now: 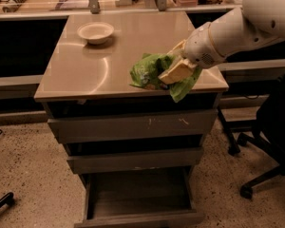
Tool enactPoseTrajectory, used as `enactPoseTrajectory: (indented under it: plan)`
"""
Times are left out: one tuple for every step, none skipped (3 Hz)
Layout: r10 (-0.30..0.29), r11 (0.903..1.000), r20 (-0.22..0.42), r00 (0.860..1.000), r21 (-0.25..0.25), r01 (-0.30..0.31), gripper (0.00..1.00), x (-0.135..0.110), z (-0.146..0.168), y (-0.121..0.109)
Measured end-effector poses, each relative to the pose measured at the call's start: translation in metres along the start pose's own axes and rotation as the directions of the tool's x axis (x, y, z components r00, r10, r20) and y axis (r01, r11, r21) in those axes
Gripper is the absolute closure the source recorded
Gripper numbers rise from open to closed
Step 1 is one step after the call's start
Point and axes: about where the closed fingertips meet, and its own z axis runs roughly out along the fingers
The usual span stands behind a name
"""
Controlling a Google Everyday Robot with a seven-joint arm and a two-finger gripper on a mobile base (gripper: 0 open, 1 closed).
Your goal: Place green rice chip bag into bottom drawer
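Observation:
The green rice chip bag (146,71) is crumpled and sits at the front right of the cabinet top, with its lower corner hanging over the front edge. My gripper (176,66) comes in from the right and is shut on the bag's right side. One tan finger (177,73) lies across the foil. The bottom drawer (141,218) is pulled open below, and its dark inside is bare. It lies almost straight below the bag.
A cream bowl (95,32) stands at the back left of the cabinet top (80,75). The scratched top drawer (133,126) and the middle drawer (133,160) are pushed in. An office chair base (256,175) stands at the right. A cluttered bench runs behind.

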Motion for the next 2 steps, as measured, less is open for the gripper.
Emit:
enactPoseTrajectory:
  plan:
    - [-0.047, 0.9931, 0.075, 0.996, -0.104, 0.055, 1.0, -0.009, -0.0178, 0.0413]
    - [-0.047, 0.9931, 0.075, 0.996, -0.104, 0.055, 1.0, -0.009, -0.0176, 0.0412]
